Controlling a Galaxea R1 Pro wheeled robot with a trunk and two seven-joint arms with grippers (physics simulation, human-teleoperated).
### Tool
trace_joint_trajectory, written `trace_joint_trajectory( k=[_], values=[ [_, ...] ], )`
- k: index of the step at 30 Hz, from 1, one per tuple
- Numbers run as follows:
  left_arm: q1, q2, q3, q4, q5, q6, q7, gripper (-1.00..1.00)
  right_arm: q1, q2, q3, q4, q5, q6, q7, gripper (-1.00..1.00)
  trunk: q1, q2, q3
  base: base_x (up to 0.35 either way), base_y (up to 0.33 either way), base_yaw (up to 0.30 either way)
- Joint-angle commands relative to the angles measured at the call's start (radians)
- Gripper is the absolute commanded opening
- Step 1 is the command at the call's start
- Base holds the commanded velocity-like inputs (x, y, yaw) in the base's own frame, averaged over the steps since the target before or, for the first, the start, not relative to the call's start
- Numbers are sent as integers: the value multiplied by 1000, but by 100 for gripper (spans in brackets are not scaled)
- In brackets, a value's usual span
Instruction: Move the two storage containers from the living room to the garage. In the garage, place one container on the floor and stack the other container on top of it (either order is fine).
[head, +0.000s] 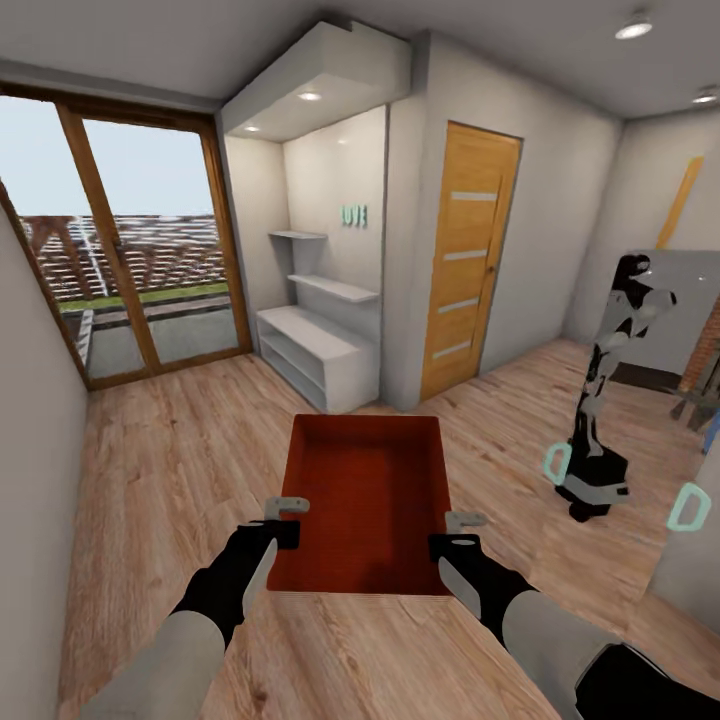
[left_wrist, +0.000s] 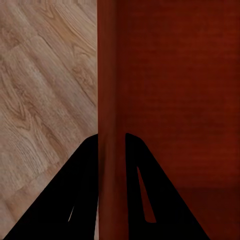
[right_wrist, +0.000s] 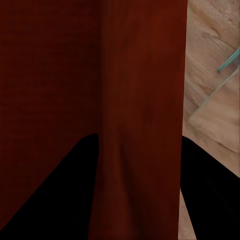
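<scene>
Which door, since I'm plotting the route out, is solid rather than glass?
The orange-brown wooden door right of the white shelf alcove: opaque, with four pale strips. The glass doors at far left show the outdoors.

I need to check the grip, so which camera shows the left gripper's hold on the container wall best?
The left wrist view: the left gripper straddles the storage container wall, one finger each side. The head view shows it at the rim, grip detail small. The right wrist view shows the right gripper's side.
</scene>
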Motion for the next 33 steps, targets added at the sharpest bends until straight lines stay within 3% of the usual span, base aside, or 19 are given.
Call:
trace_joint_trajectory(
  k=[1, 33],
  values=[
    [0, 0, 3, 8, -33, 8, 33, -100, -2, 0, -18, -5, 25, -17, -7, -100, 1, -2, -2, 322, 0, 2],
    [-1, 0, 3, 8, -33, 7, 33, -100, -2, 0, -18, -5, 25, -17, -7, -100, 1, -2, -2, 322, 0, 0]
  ],
)
